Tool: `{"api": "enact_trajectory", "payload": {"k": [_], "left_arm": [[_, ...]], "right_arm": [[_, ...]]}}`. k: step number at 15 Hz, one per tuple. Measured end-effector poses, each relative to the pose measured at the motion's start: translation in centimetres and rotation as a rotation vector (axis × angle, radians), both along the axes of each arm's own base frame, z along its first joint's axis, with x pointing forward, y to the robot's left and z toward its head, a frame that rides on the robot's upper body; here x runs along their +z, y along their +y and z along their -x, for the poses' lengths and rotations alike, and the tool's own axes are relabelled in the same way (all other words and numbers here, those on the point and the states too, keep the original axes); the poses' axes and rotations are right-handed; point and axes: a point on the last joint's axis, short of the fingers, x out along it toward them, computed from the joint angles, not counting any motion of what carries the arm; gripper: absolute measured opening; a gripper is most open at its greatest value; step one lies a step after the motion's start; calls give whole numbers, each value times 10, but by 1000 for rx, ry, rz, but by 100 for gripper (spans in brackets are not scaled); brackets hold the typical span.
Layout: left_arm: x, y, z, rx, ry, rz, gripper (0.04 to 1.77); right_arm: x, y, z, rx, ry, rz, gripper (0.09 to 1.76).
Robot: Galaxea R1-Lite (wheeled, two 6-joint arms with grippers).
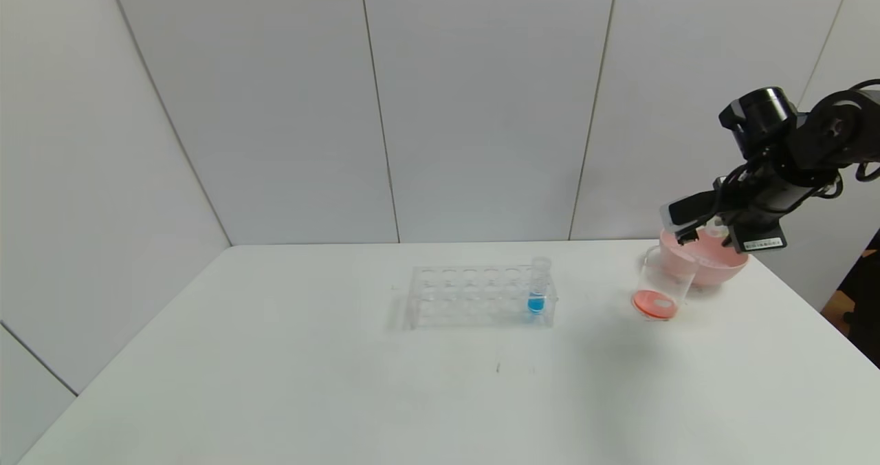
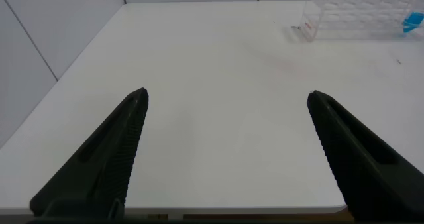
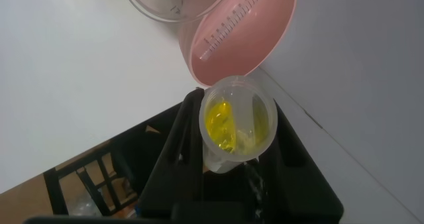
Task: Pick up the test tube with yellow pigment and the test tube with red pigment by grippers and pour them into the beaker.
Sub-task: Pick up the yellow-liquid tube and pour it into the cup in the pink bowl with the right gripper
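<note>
A: Where is our right pincer [image 1: 689, 234]?
B: High at the far right of the counter [image 1: 344, 396], over the pink bowl [image 1: 715, 264] and just behind the beaker [image 1: 661, 285]. From the wrist we see it pinching the test tube with yellow pigment [image 3: 235, 123], fingers [image 3: 173, 158] pressed on both sides of it.
A: What shows in that tube?
B: We look straight down its open mouth — bright yellow liquid sits inside it. The pink bowl's rim and the beaker's clear wall with its scale marks lie just beyond the mouth.
A: And the beaker itself?
B: It stands on the counter touching the front of the pink bowl, or very nearly; we cannot tell which. A layer of red-orange liquid covers its bottom.
A: The test tube with red pigment?
B: We find it in none of our views.
A: Our left pincer [image 2: 225, 151]?
B: Spread wide and holding nothing — its two black fingers [image 2: 99, 164] hang above the bare near-left part of the counter, well apart from the rack [image 1: 481, 296].
A: What is in the rack?
B: One tube with blue liquid [image 1: 537, 286], upright at its right end. The rack sits mid-counter, clear plastic, its other holes unfilled.
</note>
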Motion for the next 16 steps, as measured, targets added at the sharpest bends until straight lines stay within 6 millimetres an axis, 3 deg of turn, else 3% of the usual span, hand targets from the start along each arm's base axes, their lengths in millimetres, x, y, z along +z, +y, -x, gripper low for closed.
{"api": "enact_trajectory", "payload": {"k": [16], "left_arm": [[0,0,0,0,0,0,172]], "right_arm": [[-16,26,-7,-16,33,135,54]]}}
